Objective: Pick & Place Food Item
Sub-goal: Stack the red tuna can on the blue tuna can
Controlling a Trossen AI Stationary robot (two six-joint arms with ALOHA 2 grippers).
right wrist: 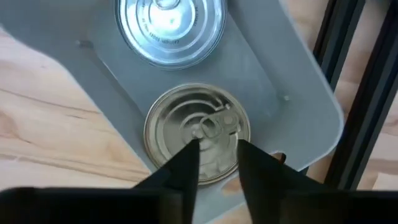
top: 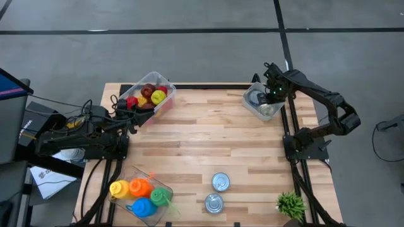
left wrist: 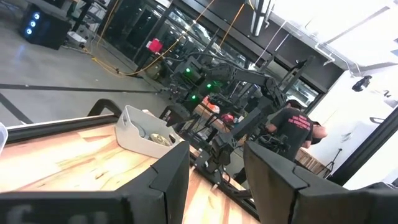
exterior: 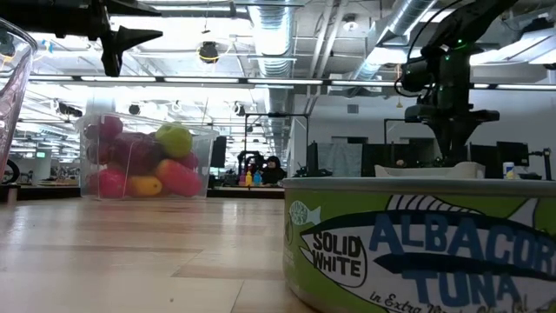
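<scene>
Over the grey bin (top: 257,106), the right gripper (right wrist: 214,158) hangs with jaws narrowly parted above two cans (right wrist: 198,134) already inside, two more cans (top: 220,182) waiting outside.

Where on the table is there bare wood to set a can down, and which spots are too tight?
The widest bare patch is the table centre, between the fruit bin, the grey tray and the two loose cans. Crowded: the near left corner with the bottle bin, the tray already holding two cans under the right gripper, and the left gripper by the fruit.
</scene>
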